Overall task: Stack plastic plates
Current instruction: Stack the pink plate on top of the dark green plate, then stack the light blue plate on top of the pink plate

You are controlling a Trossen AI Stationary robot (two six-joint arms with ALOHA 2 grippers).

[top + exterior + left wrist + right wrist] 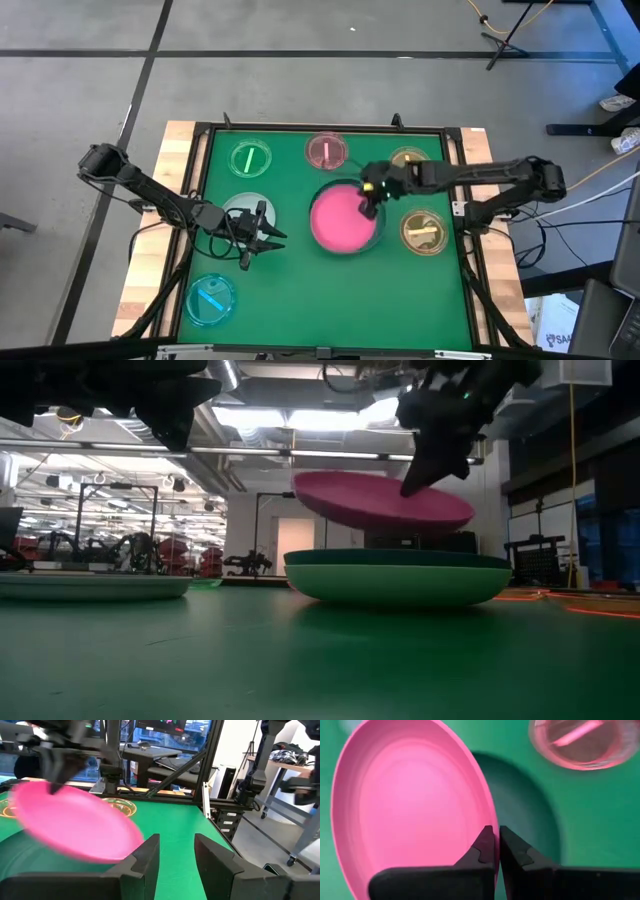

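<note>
Right gripper [368,203] clenched on the rim of the large pink plate [343,220] — the right wrist view shows the two fingers pinched together over the plate's edge [492,851]. In the low view the pink plate [382,502] hangs tilted, clear of the two plates stacked beneath it near the middle of the table: a dark green plate [400,559] nested in a light green plate [398,584]. Left gripper [262,238] sits over the left half of the green table [290,290], fingers spread apart and holding nothing; the left wrist view shows the gap between its fingers [147,852], with the pink plate off beyond them. A pale grey-green plate [236,212] lies partly under the left arm. Small translucent plates lie around the edges — green plate [250,158] at far left, small pink plate [326,151] at far centre, blue plate [210,298] at near left, one amber plate [424,231] at right, and another amber plate [409,158] partly hidden behind the right arm.
</note>
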